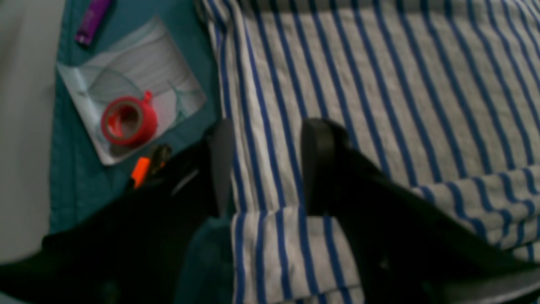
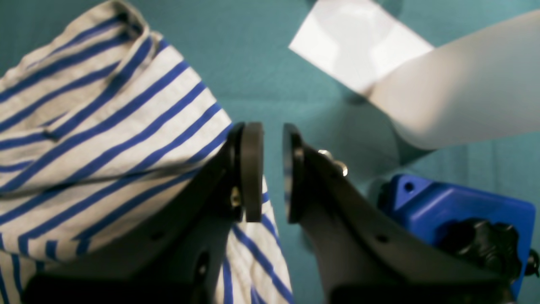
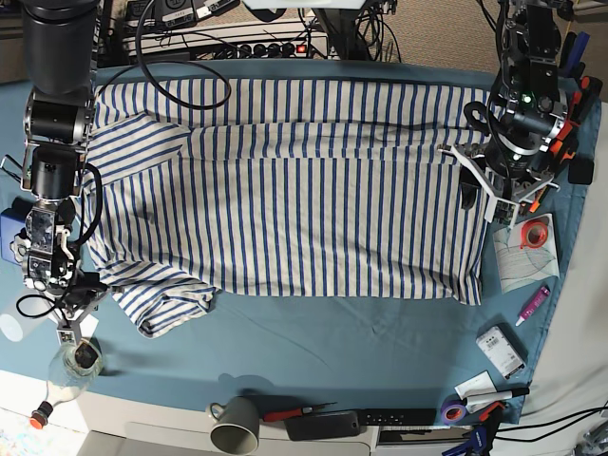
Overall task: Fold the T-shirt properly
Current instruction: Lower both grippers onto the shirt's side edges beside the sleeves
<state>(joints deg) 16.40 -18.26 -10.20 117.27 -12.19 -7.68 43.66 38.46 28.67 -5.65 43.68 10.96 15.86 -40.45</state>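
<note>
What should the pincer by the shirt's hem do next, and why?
Probably lower and close. The left pincer stands open, straddling the edge of the T-shirt, which lies partly folded on the table cloth; gripping that edge would start a fold.

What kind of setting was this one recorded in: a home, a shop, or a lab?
Most likely a robotics lab bench. A teal table cloth carries the T-shirt amid workshop clutter: a red tape roll and a power strip with tangled cables behind.
</note>
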